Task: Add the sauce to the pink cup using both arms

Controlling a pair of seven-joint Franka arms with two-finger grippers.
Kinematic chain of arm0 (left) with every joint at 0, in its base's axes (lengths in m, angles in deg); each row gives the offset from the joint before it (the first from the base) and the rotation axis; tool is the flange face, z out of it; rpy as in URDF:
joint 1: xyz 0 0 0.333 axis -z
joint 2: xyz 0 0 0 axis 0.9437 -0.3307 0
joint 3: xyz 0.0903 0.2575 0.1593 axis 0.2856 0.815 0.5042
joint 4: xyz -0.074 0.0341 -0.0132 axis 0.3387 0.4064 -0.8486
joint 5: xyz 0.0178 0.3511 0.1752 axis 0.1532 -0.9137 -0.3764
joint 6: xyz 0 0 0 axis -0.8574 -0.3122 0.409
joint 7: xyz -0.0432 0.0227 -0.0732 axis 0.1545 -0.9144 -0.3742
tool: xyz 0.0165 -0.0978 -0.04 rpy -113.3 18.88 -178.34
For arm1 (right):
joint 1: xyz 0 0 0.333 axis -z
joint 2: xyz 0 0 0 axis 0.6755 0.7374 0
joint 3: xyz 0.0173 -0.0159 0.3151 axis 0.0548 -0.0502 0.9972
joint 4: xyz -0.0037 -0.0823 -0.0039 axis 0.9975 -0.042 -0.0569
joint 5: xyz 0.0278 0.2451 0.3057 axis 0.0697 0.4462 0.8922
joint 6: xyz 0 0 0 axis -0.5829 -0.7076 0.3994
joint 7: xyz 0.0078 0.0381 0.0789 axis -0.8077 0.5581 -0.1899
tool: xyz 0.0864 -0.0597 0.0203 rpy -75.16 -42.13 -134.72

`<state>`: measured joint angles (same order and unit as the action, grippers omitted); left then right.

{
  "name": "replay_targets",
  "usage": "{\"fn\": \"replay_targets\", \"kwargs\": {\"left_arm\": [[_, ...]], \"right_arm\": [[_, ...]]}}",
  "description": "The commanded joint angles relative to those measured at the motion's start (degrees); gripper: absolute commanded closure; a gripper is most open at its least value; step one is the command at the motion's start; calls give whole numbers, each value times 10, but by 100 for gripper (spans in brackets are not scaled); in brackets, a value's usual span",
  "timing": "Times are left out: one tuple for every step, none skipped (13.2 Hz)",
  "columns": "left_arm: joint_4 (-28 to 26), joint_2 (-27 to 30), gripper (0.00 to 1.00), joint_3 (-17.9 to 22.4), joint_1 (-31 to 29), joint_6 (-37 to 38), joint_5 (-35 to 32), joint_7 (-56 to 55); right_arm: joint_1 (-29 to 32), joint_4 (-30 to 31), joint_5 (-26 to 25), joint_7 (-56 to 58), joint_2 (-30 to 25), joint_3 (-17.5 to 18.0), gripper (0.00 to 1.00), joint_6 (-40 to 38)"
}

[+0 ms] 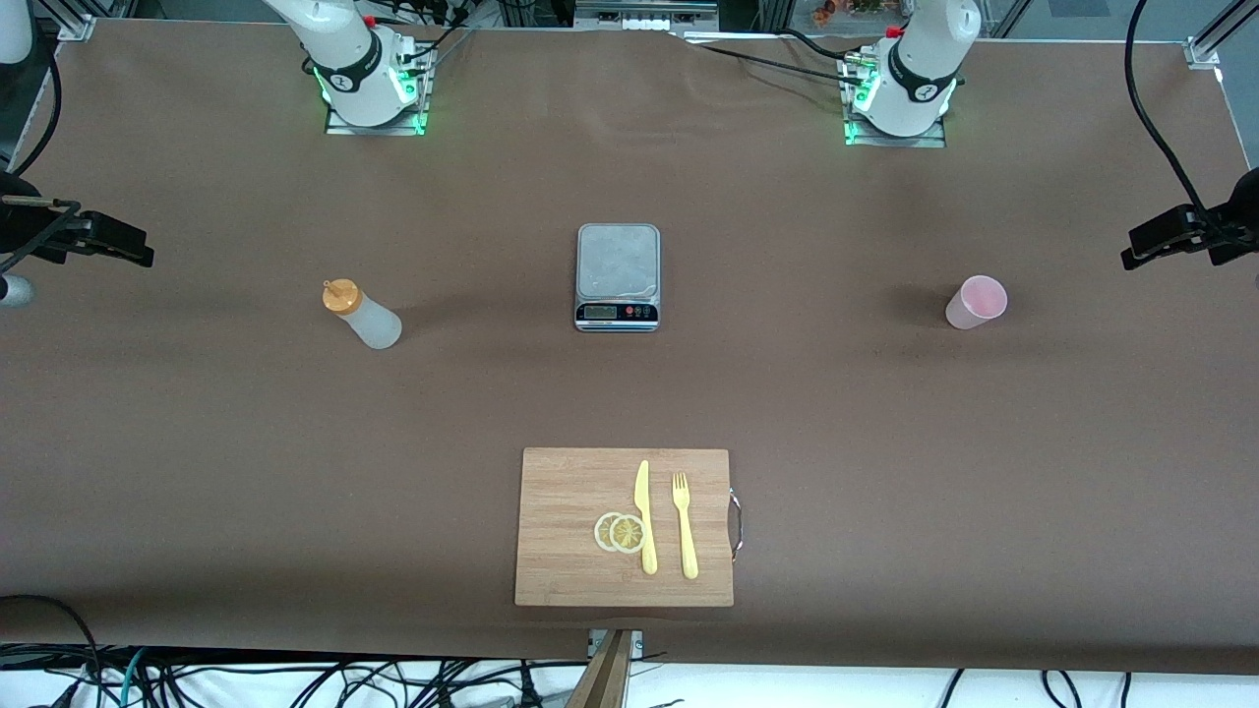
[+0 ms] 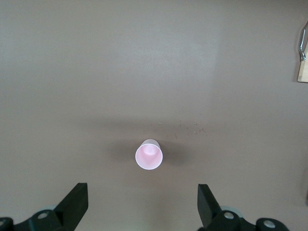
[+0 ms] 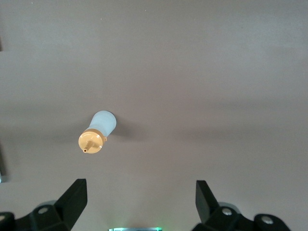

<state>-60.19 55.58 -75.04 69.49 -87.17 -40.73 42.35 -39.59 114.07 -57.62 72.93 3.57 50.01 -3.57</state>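
The sauce bottle (image 1: 360, 313), whitish with an orange nozzle cap, stands on the brown table toward the right arm's end. The pink cup (image 1: 976, 302) stands upright toward the left arm's end. Both hands are in the front view. In the left wrist view my left gripper (image 2: 143, 204) is open and empty, high above the table, with the pink cup (image 2: 149, 155) below, apart from its fingers. In the right wrist view my right gripper (image 3: 140, 199) is open and empty, high above the table, with the bottle (image 3: 98, 131) below and off to one side.
A silver scale (image 1: 617, 276) sits mid-table between bottle and cup. Nearer the front camera lies a wooden cutting board (image 1: 561, 501) with a yellow knife (image 1: 644, 516), a fork (image 1: 685, 526) and lemon slices (image 1: 621, 532). My black grippers (image 1: 1180, 236) stick in at both table ends.
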Motion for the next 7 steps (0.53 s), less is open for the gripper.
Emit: {"fn": "replay_targets", "kwargs": {"left_arm": [[-5, 5, 0, -9, 1, -1, 13, -37], [-6, 5, 0, -9, 1, -1, 13, -36], [-7, 5, 0, -9, -1, 0, 11, -34], [-7, 5, 0, -9, -3, 0, 10, -32], [-8, 5, 0, -9, -4, 0, 10, -31], [-8, 6, 0, -9, -4, 0, 9, -31], [-11, 7, 0, -9, -4, 1, 8, -31]], "right_arm": [[4, -13, 7, -6, 4, 1, 0, -6], [4, -13, 7, -7, 4, 1, 0, -6], [4, -13, 7, -6, 4, 1, 0, -6], [4, -13, 7, -6, 4, 1, 0, -6], [4, -13, 7, -7, 4, 1, 0, -6], [4, -13, 7, -6, 4, 1, 0, -6], [4, -13, 7, -7, 4, 1, 0, -6]]}}
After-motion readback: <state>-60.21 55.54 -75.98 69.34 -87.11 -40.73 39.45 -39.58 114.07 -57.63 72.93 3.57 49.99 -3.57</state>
